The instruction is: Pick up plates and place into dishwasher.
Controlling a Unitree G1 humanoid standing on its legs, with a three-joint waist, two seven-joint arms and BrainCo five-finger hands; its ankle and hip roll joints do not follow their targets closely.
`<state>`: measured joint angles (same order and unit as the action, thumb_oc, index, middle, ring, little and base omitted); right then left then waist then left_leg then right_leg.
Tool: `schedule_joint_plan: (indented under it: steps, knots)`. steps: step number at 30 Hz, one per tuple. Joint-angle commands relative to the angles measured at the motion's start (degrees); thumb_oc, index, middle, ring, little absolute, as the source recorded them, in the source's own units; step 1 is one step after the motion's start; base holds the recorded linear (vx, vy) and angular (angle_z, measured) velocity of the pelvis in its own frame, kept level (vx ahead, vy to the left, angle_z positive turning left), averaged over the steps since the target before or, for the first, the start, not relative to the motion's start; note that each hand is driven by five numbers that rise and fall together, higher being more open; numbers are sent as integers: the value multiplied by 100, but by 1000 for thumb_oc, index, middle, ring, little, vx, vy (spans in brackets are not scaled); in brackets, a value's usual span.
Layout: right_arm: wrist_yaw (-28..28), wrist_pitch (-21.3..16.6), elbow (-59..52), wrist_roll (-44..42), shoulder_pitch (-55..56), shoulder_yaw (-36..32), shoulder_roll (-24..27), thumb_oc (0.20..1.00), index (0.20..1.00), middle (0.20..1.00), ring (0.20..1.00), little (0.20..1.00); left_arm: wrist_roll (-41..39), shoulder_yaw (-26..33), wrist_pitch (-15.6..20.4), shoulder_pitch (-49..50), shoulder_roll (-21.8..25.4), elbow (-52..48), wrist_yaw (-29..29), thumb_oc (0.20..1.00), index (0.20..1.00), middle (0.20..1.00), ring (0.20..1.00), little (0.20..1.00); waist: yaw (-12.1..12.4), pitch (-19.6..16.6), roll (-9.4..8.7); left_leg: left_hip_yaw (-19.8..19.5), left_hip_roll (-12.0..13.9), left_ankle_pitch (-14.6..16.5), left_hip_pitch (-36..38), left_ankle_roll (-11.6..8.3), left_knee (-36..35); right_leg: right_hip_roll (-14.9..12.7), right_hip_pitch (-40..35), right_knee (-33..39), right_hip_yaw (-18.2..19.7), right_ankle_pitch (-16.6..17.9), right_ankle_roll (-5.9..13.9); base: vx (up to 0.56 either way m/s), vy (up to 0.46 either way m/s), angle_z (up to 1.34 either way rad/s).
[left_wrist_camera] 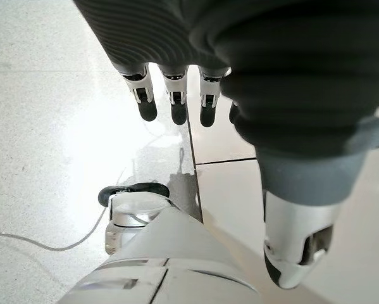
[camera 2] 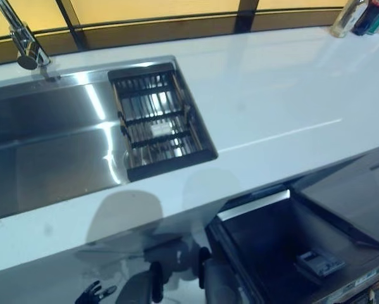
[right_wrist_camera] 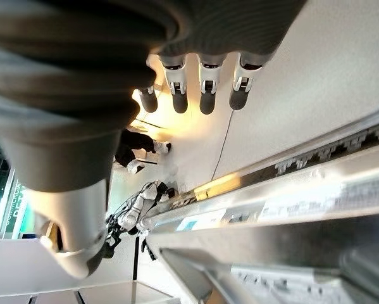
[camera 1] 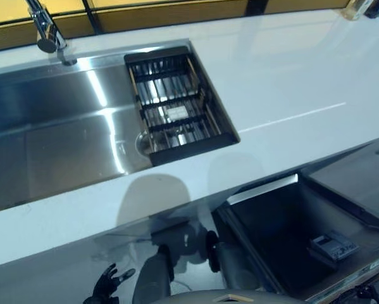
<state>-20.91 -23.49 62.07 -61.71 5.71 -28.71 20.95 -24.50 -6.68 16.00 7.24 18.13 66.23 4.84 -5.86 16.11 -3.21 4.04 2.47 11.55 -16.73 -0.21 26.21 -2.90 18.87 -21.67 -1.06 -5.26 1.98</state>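
A white countertop (camera 1: pixel 284 76) spans the scene, its long axis running from nine o'clock to three o'clock. A steel sink (camera 1: pixel 50 139) is set into it at ten o'clock, with a faucet (camera 1: pixel 47 28) at eleven o'clock. A dark slatted rack (camera 1: pixel 173 104) sits in the sink's right end, long axis toward twelve o'clock. The open dishwasher (camera 1: pixel 290 240) lies at four o'clock. The left hand (camera 1: pixel 110 282) hangs at seven o'clock, fingers loosely spread, empty. The right hand (right_wrist_camera: pixel 202 76) has straight fingers and holds nothing.

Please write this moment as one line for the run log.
left hand open, low | right hand open | black wire rack in steel sink | dishwasher open
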Motion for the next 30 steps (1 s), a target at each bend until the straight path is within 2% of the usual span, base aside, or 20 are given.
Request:
schedule_joint_plan:
  steps: [1, 10, 13, 15, 19, 30]
  knots:
    - [148, -244, -57, -397, 42, 33, 313, 1000, 1000, 1000, 1000, 1000, -278, -147, 93, 51, 112, -132, -79, 1000, 1000, 1000, 1000, 1000, -53, 36, 8, 3, -86, -158, -315, 360, 145, -1, -48, -94, 10, 276, 26, -98, 60, -1]
    - [1349, 790, 434, -1789, -81, 172, 379, 1000, 1000, 1000, 1000, 1000, -378, -269, 237, -74, 53, -22, -181, 1000, 1000, 1000, 1000, 1000, -75, 242, 80, -55, -130, 92, -770, 372, 813, 47, 364, -684, 12, 50, -143, -51, 35, -5]
    - [1722, 1133, 763, -2299, -180, 102, 434, 1000, 1000, 1000, 1000, 1000, -363, -342, 306, -102, 11, 51, -187, 1000, 1000, 1000, 1000, 1000, -54, 258, 135, -60, -142, 121, -825, 363, 891, 37, 416, -758, 17, 25, -164, -18, 15, -2]
    - [2158, 1449, 992, -2731, -308, 91, 483, 1000, 1000, 1000, 1000, 1000, -338, -449, 361, -113, -44, 106, -220, 1000, 1000, 1000, 1000, 1000, -15, 276, 201, -73, -174, 151, -865, 355, 968, 5, 436, -814, -2, 2, -186, -17, 22, -4]
    - [2353, 1614, 1114, -2677, -399, 185, 477, 1000, 1000, 1000, 1000, 1000, -269, -522, 465, -70, -123, 197, -241, 1000, 1000, 1000, 1000, 1000, 12, 262, 276, -89, -206, 165, -921, 329, 1055, -30, 483, -921, -36, -47, -216, 0, 0, 0]
    - [3563, 2263, 1518, -3149, -863, 489, 532, 1000, 1000, 1000, 1000, 1000, -225, -754, 575, -145, -206, 310, -138, 1000, 1000, 1000, 1000, 1000, 125, 277, 533, -128, -370, 152, -1060, 298, 1153, -135, 611, -1060, -98, -127, -262, -3, 16, -4]
